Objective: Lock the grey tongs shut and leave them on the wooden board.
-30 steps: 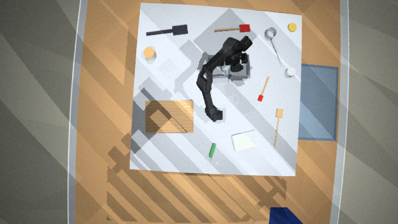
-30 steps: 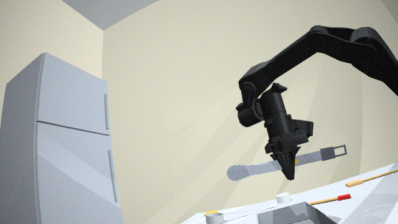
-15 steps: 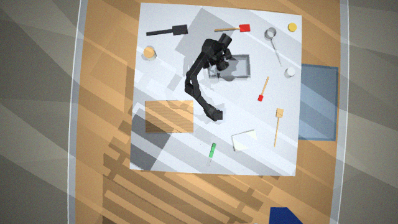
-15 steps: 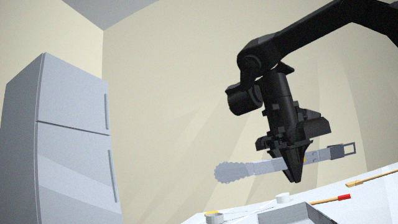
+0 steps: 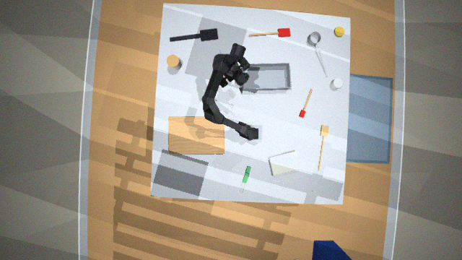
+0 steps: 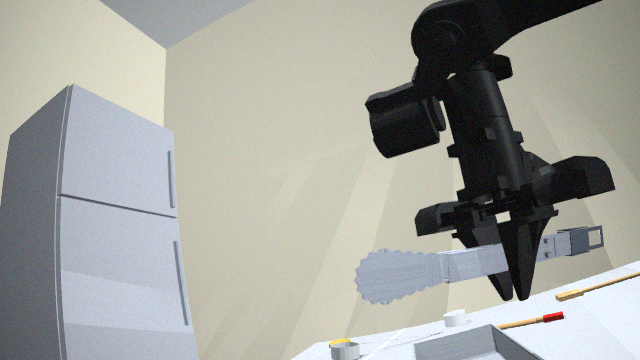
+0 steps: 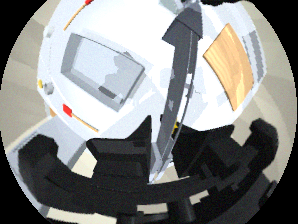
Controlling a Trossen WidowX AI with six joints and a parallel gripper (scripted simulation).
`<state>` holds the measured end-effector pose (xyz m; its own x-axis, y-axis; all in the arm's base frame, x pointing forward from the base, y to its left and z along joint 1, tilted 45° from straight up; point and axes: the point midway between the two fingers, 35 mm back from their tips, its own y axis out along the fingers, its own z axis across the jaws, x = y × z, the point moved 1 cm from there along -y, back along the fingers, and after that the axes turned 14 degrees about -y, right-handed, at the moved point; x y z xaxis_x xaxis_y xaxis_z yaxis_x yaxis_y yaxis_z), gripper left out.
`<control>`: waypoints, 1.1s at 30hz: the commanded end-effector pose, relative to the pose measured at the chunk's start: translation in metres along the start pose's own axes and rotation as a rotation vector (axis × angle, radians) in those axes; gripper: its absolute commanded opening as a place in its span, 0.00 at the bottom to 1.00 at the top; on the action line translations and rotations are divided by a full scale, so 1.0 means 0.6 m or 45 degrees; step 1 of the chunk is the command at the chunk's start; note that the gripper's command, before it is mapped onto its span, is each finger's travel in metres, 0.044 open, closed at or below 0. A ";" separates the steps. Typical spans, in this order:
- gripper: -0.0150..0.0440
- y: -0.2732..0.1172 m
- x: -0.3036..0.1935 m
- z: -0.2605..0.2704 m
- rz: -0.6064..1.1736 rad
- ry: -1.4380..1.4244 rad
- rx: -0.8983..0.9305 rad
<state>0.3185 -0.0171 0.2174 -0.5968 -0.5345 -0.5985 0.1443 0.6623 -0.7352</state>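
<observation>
The grey tongs (image 6: 475,262) (image 7: 180,75) are off the table, held across my gripper (image 6: 514,297) (image 7: 156,121), which is shut on their arms. They lie roughly level: the scalloped tips are at the left in the exterior view, the dark hinge end and its ring at the right. The two arms look close together; whether the lock is engaged cannot be told. In the top view my arm hides most of the tongs. The roasting tin (image 5: 289,76) (image 7: 67,60) is beside and below the gripper. The wooden board (image 5: 180,144) (image 7: 227,65) has nothing lying on it.
A black turner (image 5: 208,35) and a red spatula (image 5: 284,32) lie at the far edge. An orange-topped jar (image 5: 173,61) stands left, a strainer (image 5: 314,38) and a white cup (image 5: 336,83) right. A green-handled tool (image 5: 247,174) lies near the front.
</observation>
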 end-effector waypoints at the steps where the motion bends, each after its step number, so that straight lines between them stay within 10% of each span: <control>1: 0.00 -0.001 -0.016 -0.034 0.017 -0.079 -0.004; 33: 0.00 0.043 -0.082 -0.238 -0.122 -0.531 -0.065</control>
<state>0.2443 0.0945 0.2722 -0.2521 -0.7354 -0.6290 0.0641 0.6359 -0.7691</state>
